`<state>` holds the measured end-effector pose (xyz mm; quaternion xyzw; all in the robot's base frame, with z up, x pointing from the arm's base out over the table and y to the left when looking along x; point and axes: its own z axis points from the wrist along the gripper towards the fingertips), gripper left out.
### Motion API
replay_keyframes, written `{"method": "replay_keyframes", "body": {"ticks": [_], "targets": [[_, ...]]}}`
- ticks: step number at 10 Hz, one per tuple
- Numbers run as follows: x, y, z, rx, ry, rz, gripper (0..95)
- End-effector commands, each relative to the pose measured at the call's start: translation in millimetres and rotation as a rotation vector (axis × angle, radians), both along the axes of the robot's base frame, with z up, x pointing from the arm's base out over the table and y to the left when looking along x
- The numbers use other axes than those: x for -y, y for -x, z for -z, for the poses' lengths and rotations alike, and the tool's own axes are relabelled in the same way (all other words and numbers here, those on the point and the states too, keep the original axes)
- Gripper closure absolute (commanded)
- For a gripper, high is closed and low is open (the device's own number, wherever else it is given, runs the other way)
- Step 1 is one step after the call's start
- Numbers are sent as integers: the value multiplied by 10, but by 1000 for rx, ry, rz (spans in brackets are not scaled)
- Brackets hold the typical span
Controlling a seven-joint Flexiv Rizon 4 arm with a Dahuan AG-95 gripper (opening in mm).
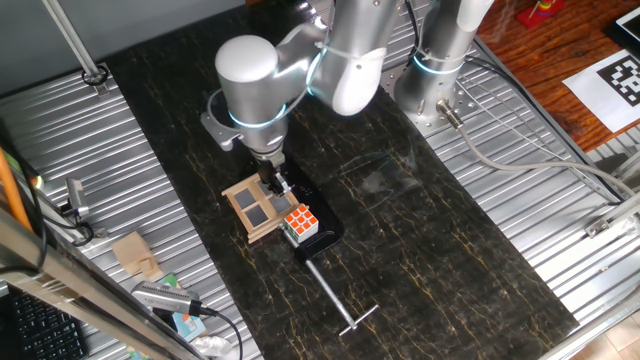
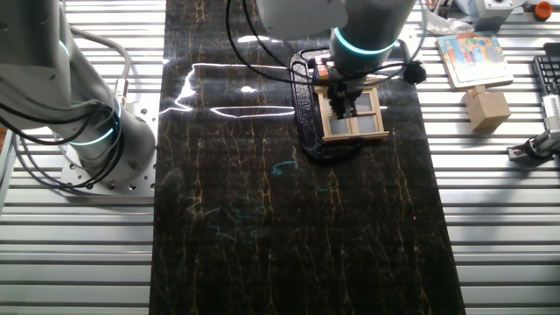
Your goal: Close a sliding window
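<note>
Standing by the table, I count one arm (image 1: pixel 300 60) bent over the dark marbled mat (image 1: pixel 420 230), with its gripper (image 1: pixel 272 178) down at the far edge of one small sliding window (image 1: pixel 256 208). That window is a light-wood frame with four grey panes in a cross grid (two by two), lying near the middle of the mat on one black base (image 1: pixel 325 228). From the other fixed view the same window (image 2: pixel 353 115) sits on that base (image 2: pixel 308 114), with the gripper (image 2: pixel 347 98) planted over its upper half, touching the wood or just above it; I cannot tell which. Whether the fingers are apart or pressed together I cannot tell either, because the wrist hides them from one side and they blur into the frame from the other.

One multicoloured puzzle cube (image 1: pixel 300 223) stands just beside the window on the base, orange and white faces showing. One metal T-shaped rod (image 1: pixel 336 296) runs from the base toward the near edge of the mat. Off the mat, on the ribbed metal table (image 2: pixel 490 227), I see one small wooden block (image 2: pixel 486 107) and one colourful picture card (image 2: pixel 473 58), well apart from the window. One printed black-and-white marker (image 1: pixel 618 82) lies on the wooden table beyond.
</note>
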<state>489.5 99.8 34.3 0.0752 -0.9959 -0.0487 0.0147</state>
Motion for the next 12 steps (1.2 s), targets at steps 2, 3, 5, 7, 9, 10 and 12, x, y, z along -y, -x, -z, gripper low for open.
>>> {"method": "replay_keyframes", "body": {"ticks": [2, 3, 5, 7, 9, 10, 12], "targets": [[-113, -28, -245, -8, 5, -9, 950], [-188, -12, -366, -24, 13, -16, 950], [-308, 21, -542, -50, 25, -28, 950], [-512, 85, -768, -102, 25, -39, 950], [-800, 203, -913, -127, 42, -22, 950], [-923, 278, -953, -125, 56, -14, 950], [-1079, 400, -984, -120, 78, -4, 950]]}}
